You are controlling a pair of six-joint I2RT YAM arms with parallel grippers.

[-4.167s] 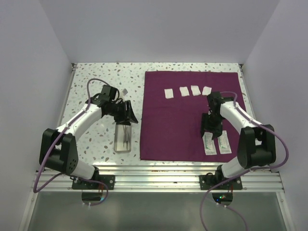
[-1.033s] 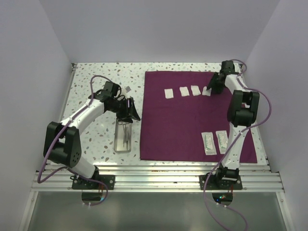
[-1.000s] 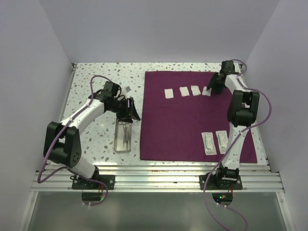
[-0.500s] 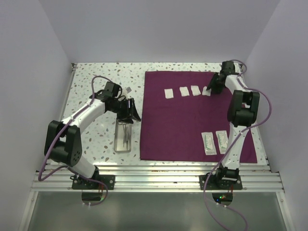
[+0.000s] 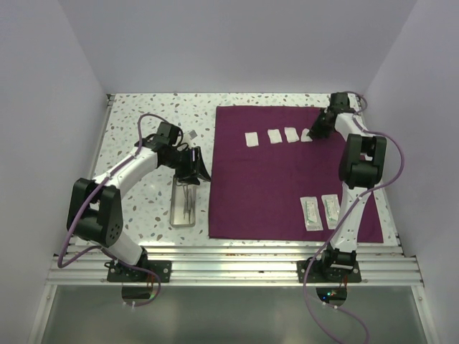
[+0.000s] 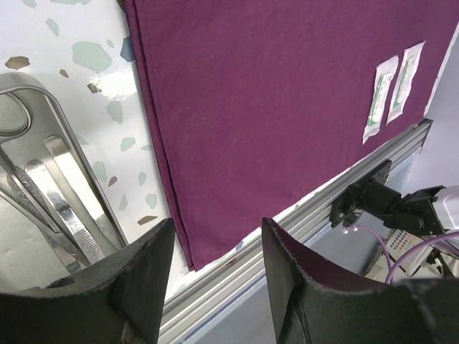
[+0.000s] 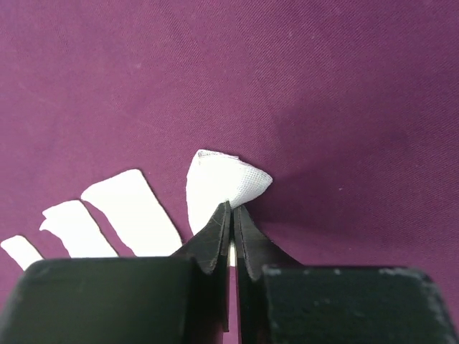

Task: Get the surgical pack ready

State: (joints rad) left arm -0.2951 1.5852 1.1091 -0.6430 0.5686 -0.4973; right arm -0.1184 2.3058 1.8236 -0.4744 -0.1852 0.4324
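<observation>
I'm pinching my right claw (image 7: 231, 215) shut on the gauze square (image 7: 226, 179) right at my tips, its edge curling up off the purple cloth (image 7: 323, 86). Next I'm guessing a slow lift so it doesn't slip. My left claw (image 6: 215, 233) is hanging open over the tray (image 6: 43, 143).

Two arms, same build. Left arm (image 5: 122, 172) and right arm (image 5: 356, 132): white tubular links with bulky black joint housings between them. A thin purple cable (image 5: 147, 117) ran in a loose loop off the left arm. A matching one (image 5: 402, 162) bowed off the right arm and trailed below its base. Each arm sat on a black base plate (image 5: 140, 272). Left claw (image 6: 213, 247): two broad, matte-black fingers (image 6: 136, 287), rounded and moulded. Right claw (image 7: 231, 211): black fingers tapering to thin tips, mounted on a blocky black body.
</observation>
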